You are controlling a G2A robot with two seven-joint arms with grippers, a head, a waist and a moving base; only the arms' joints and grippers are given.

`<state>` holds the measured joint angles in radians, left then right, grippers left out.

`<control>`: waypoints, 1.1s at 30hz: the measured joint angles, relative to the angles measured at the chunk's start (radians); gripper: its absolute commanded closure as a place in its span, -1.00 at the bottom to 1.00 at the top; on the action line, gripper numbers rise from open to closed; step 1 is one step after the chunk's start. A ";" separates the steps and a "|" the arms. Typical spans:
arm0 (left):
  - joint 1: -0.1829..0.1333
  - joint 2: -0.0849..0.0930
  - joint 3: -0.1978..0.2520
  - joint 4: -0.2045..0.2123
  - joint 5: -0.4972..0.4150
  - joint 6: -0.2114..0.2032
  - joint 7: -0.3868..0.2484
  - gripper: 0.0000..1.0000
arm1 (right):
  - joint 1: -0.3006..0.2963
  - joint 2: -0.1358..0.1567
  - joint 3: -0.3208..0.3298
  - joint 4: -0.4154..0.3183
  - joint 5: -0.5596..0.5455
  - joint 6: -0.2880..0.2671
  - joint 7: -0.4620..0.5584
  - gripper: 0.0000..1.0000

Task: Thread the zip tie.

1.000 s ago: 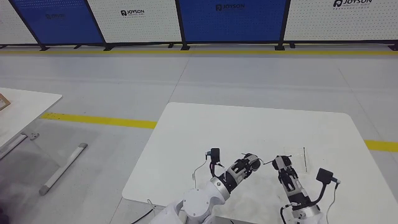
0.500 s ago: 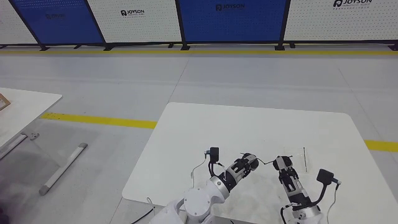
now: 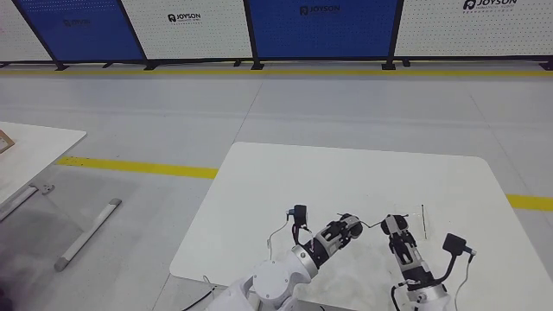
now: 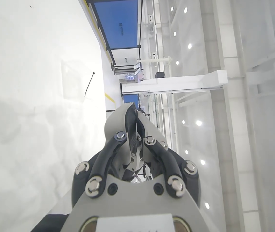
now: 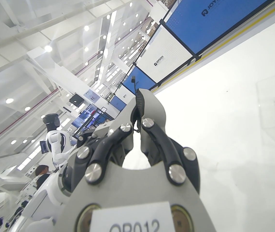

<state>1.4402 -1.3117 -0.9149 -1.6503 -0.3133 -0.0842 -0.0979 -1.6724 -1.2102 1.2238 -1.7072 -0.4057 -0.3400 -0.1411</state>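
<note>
Left gripper [image 3: 350,224] [image 4: 133,108]: you'll find it above the near part of the table [image 3: 302,181], just left of the table's middle. Its fingers are pressed together on a thin black strip of the zip tie [image 3: 371,223], which you can see running between the pads in its wrist view.

Right gripper [image 3: 393,224] [image 5: 138,92]: it's above the same near part of the table, just right of the middle and tip to tip with the left one. Its fingers are pinched narrow on the zip tie [image 5: 133,79], whose square head sticks out just past the fingertips.

Zip tie: it's held off the table between the two grippers and spans the small gap between them.

Spare tie [image 3: 423,220] [image 4: 89,84]: it lies flat on the table towards its right side, straight, near the right gripper but not touching it.

Table: you have a white top with rounded corners.

Yellow line [image 3: 130,168]: it runs across the grey floor, passing behind the table.

Panels [image 3: 324,9]: blue and white pegboard panels stand in a row well beyond the table's far edge.
</note>
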 measured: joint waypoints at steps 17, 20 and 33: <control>0.000 0.002 0.004 -0.005 0.050 0.019 0.006 0.56 | -0.011 -0.007 0.008 -0.016 -0.027 0.011 -0.005 1.00; -0.004 0.000 0.014 -0.005 0.060 0.033 0.006 0.62 | -0.010 -0.009 0.008 -0.017 -0.028 0.015 -0.003 1.00; -0.022 -0.007 0.036 0.013 0.065 0.043 0.017 1.00 | -0.012 -0.015 0.011 -0.015 -0.031 0.011 0.003 1.00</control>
<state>1.4180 -1.3189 -0.8792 -1.6375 -0.2484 -0.0409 -0.0813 -1.6846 -1.2254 1.2348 -1.7217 -0.4363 -0.3291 -0.1379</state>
